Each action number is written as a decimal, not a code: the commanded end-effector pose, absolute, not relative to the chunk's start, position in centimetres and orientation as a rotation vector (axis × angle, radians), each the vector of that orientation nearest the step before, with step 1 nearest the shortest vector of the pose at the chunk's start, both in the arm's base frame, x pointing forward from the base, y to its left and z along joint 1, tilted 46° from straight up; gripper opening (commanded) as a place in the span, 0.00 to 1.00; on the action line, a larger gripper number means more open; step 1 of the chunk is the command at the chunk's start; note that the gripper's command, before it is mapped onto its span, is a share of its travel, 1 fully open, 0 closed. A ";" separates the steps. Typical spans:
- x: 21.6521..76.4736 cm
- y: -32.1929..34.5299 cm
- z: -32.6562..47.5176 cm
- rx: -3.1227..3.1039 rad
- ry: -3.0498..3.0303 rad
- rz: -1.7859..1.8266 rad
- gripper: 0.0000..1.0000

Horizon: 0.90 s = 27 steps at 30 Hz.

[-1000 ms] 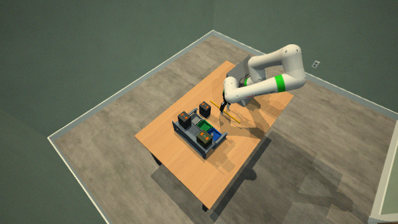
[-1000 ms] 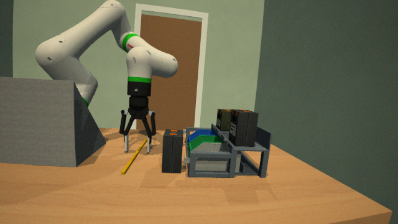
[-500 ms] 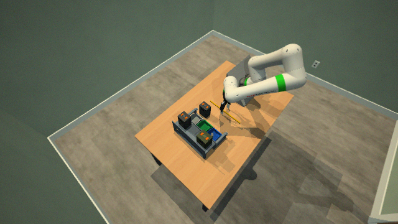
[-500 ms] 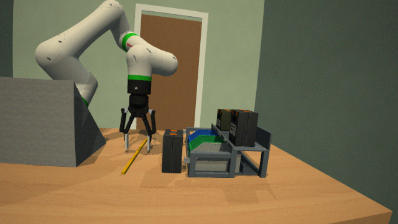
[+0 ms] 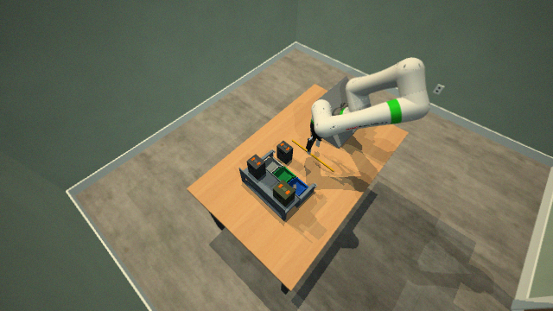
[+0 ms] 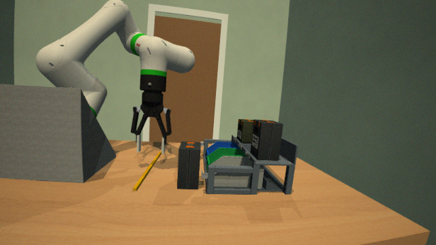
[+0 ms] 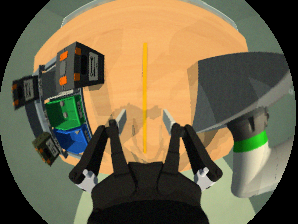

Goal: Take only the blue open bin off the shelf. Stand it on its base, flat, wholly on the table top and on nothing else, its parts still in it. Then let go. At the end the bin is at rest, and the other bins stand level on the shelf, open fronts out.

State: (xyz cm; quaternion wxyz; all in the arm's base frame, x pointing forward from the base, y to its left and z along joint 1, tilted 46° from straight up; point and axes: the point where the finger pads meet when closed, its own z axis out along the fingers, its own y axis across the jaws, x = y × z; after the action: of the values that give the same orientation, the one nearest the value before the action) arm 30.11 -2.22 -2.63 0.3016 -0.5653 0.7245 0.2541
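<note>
The blue open bin [image 5: 299,186] sits on the grey shelf [image 5: 276,190] at its right end, next to the green bin [image 5: 283,174] and a grey bin [image 5: 272,164]. It also shows in the exterior view [image 6: 218,148] and in the wrist view [image 7: 68,140]. My gripper [image 6: 150,149] hangs fingers down just above the table, well away from the shelf, near the robot base. It is open and empty. Its fingers straddle the near end of a thin yellow strip [image 7: 144,90].
A yellow strip [image 5: 312,155] lies on the table between me and the shelf. A dark box [image 6: 189,165] stands on the table by the shelf's end. Two dark boxes [image 6: 260,133] stand on the shelf top. A grey pedestal [image 6: 44,133] holds the arm.
</note>
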 end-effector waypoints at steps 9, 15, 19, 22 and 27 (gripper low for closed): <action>29.3 -6.1 1.1 -1.500 1.922 0.674 0.57; 29.3 -6.1 1.1 -1.500 1.922 0.674 0.57; 29.0 -7.3 2.3 -1.500 1.922 0.674 0.57; 28.9 -8.1 3.1 -1.500 1.922 0.674 0.57; 28.9 -8.1 3.1 -1.500 1.922 0.674 0.57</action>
State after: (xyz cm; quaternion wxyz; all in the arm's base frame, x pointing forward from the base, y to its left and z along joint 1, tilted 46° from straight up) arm 28.88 -8.05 3.02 0.3014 -0.5655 0.7244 0.2541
